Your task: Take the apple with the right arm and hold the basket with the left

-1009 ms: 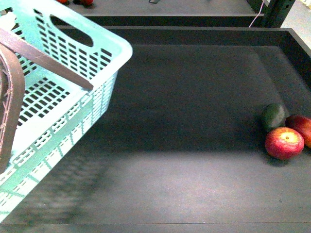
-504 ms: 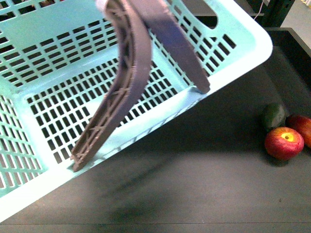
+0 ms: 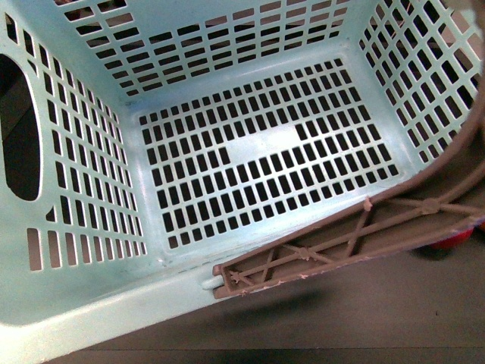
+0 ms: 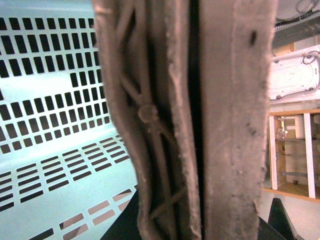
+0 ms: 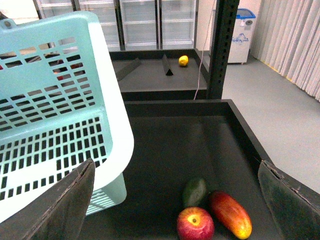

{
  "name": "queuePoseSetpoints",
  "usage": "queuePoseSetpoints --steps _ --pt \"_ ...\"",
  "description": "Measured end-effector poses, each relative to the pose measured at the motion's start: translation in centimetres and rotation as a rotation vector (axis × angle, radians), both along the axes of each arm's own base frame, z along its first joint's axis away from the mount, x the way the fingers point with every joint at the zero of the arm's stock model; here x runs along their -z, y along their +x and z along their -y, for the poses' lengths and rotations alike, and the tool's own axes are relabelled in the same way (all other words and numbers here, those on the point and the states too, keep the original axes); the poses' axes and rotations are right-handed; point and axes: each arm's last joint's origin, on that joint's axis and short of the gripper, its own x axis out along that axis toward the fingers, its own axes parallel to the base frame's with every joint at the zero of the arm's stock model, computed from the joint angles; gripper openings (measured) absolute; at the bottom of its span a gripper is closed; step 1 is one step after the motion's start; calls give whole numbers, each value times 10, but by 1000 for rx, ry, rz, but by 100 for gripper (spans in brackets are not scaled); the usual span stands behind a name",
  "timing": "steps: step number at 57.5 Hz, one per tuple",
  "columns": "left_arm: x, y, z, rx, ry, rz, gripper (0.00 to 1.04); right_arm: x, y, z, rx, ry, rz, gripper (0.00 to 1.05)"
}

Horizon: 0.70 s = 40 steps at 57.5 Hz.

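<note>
The pale turquoise basket (image 3: 250, 159) hangs tilted and fills the front view, its slotted floor facing the camera. Its brown ribbed handle (image 3: 356, 235) crosses the lower right. My left gripper (image 4: 200, 225) is shut on that handle (image 4: 200, 120), which fills the left wrist view beside the basket wall (image 4: 50, 100). The red apple (image 5: 195, 224) with a yellow stem patch lies on the dark tray floor, below and between the spread fingers (image 5: 65, 205) of my open right gripper (image 5: 177, 200). In the front view only a red sliver (image 3: 457, 240) shows under the handle.
A dark green oval fruit (image 5: 195, 191) and an elongated red fruit (image 5: 230, 214) touch the apple. The basket (image 5: 50, 100) hangs left of them. The tray's raised wall (image 5: 245, 130) runs close by on the right. Beyond stand a black post (image 5: 220, 50) and a yellow fruit (image 5: 183, 60).
The basket has swung right and toward the front camera, from the left edge to covering nearly the whole view. It now hides the fruits that showed at the right.
</note>
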Motion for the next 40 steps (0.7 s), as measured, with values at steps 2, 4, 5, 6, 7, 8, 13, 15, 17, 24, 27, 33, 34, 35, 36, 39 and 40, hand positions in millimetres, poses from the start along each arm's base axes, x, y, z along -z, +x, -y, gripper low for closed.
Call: queuePoseSetpoints --steps 2,4,5,6,7,8,13,15,17,24,27,33,34,35,36,39,40 --pt "0 0 0 0 1 1 16 0 0 0 0 0 0 96" --pt "0 0 0 -3 3 2 16 0 0 0 0 0 0 96" --pt "0 0 0 -3 3 3 16 0 0 0 0 0 0 96" --pt "0 0 0 -5 5 4 16 0 0 0 0 0 0 96" --pt "0 0 0 -7 6 5 16 0 0 0 0 0 0 96" --pt "0 0 0 -8 8 6 16 0 0 0 0 0 0 96" --pt "0 1 -1 -13 11 9 16 0 0 0 0 0 0 96" --pt "0 1 -1 -14 12 10 16 0 0 0 0 0 0 96" --pt "0 1 -1 -13 12 10 16 0 0 0 0 0 0 96" --pt "0 1 0 -7 9 8 16 0 0 0 0 0 0 96" --pt "0 0 0 -6 8 7 16 1 0 0 51 37 -82 96" --pt "0 1 0 -5 7 6 16 3 3 4 218 128 -441 96" --pt "0 0 0 -5 7 6 16 4 4 4 226 137 -470 96" --pt "0 0 0 -5 7 7 16 5 4 4 237 147 -494 96" --pt "0 0 0 -3 8 8 16 8 5 5 250 161 -530 96" --pt "0 0 0 -2 10 9 16 12 8 8 261 183 -567 96" --pt "0 0 0 -2 10 9 16 12 9 8 263 189 -571 96"
